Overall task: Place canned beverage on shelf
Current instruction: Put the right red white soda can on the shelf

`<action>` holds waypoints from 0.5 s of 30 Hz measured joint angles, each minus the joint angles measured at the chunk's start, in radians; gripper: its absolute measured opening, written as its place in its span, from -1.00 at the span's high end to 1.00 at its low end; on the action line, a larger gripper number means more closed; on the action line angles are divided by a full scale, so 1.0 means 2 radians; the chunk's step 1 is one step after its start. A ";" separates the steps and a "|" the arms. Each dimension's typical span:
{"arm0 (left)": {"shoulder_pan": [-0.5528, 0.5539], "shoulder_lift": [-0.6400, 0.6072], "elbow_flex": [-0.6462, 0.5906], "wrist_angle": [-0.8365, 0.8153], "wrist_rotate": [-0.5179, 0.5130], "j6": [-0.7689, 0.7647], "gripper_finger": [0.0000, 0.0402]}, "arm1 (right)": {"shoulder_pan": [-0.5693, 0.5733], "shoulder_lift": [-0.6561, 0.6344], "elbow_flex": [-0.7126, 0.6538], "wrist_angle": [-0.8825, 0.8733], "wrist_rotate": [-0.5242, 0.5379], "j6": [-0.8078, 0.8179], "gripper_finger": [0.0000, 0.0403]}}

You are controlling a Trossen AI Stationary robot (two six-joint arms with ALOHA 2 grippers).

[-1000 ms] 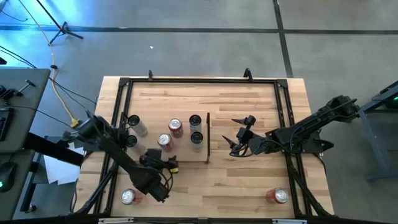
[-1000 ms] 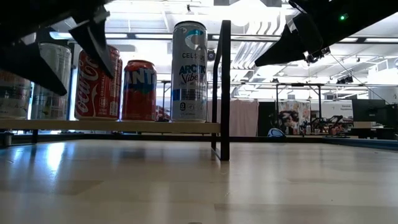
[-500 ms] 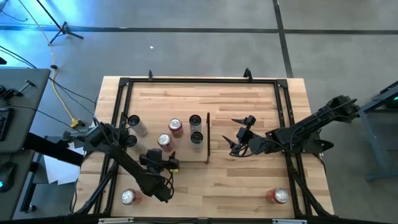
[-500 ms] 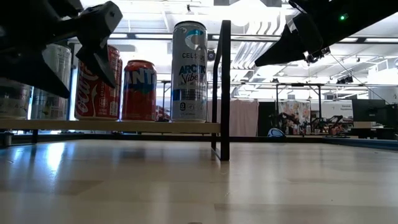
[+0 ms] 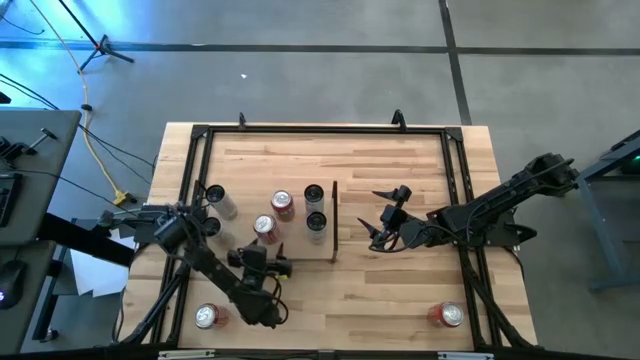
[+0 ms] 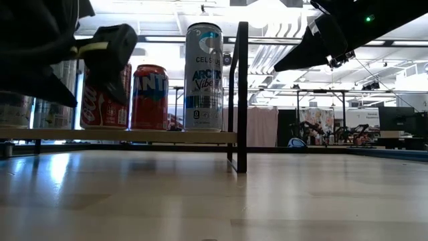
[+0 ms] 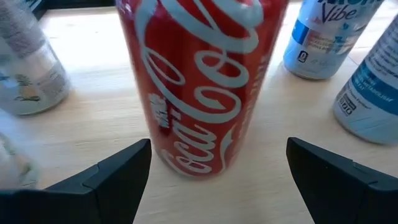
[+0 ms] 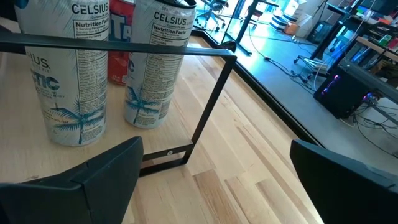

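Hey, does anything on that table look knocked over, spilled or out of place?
Nothing stands out. The cans on the shelf, including the red cola can, stand upright with no spill. Two more cans stand off the shelf at the table's near edge, one left and one right, both upright.

In the low view, the left gripper point(image 6: 80, 60) hides part of the Coca-Cola can point(image 6: 100, 107). In the left wrist view, that can's top is cut off; a pale can point(image 7: 28, 74) appears blurred.
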 joint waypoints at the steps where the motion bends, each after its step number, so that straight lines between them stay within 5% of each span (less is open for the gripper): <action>1: 0.000 0.004 0.000 0.000 -0.007 -0.003 -0.73 | 0.000 0.000 0.000 0.000 0.000 0.000 -0.95; 15: -0.001 0.016 -0.001 0.000 -0.026 0.058 -0.73 | 0.000 0.000 0.000 0.000 0.000 0.000 -0.95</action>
